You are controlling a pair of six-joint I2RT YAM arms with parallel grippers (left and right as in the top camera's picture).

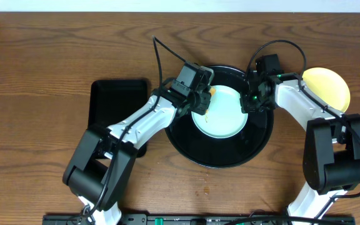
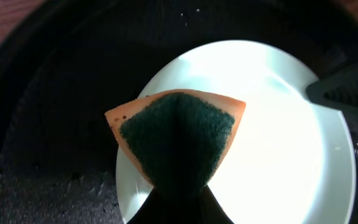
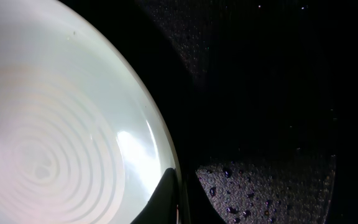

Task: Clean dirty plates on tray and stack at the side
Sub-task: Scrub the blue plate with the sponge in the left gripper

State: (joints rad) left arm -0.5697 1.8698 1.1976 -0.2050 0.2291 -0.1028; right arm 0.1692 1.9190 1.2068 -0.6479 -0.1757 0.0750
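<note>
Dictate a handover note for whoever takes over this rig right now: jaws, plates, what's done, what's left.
Left gripper: shut on the sponge, at the mint plate's left rim.
Right gripper: shut on that plate's right rim.
Mint plate lies in the round tray, crumbs on it; yellow plate sits on the table, right.
Done: yellow plate off the tray. Left: wipe the mint plate, stack it there.

Pale mint plate [image 1: 225, 120] (faint concentric rings), black tray [image 1: 220, 160], orange sponge [image 2: 179, 140] with dark green face, yellow plate [image 1: 330, 84]
</note>
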